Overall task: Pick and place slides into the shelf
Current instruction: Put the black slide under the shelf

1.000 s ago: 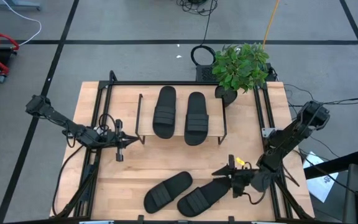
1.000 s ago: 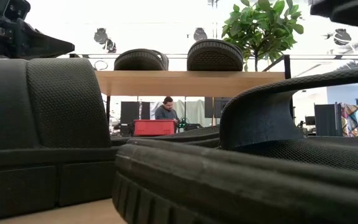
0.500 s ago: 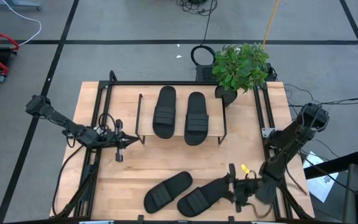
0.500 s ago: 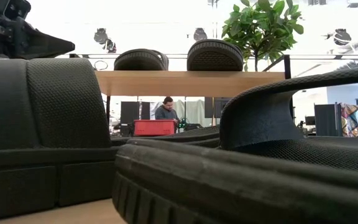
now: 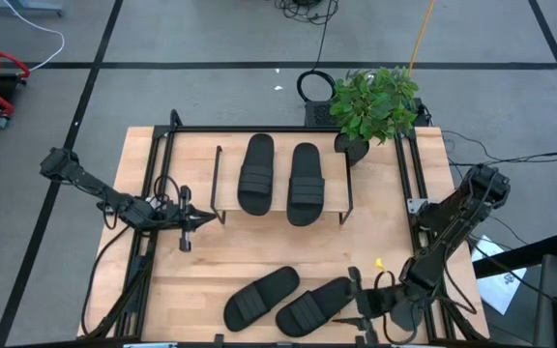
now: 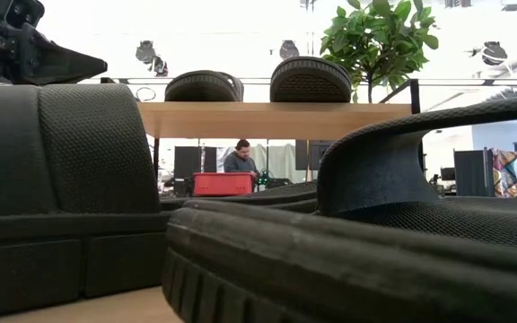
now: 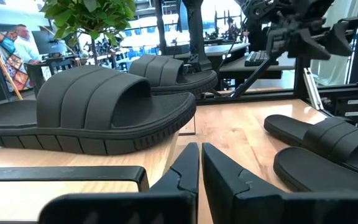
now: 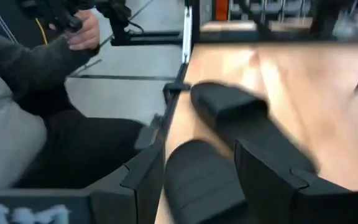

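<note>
Two black slides (image 5: 255, 174) (image 5: 306, 184) lie side by side, soles down, on the shelf's (image 5: 340, 166) wooden top (image 6: 267, 118) at the far middle. Two more slides (image 5: 261, 297) (image 5: 315, 304) rest on their soles on the table near its front edge. My right gripper (image 5: 357, 298) hovers open at the right-hand slide's right end. In the right wrist view its fingers (image 8: 146, 177) stand either side of that slide (image 8: 201, 177). My left gripper (image 5: 197, 221) waits shut, pointing level, left of the shelf.
A potted plant (image 5: 375, 101) stands at the table's far right corner, beside the shelf. Black frame rails (image 5: 148, 193) run along the table's sides. A person (image 8: 36, 118) sits just beyond the table's near edge. Bare wood lies between the shelf and the near slides.
My right gripper has moved toward the table's near edge, still at the right-hand slide's end, and has rolled about its own axis. Both near slides lie where they were. The left arm has kept still.
</note>
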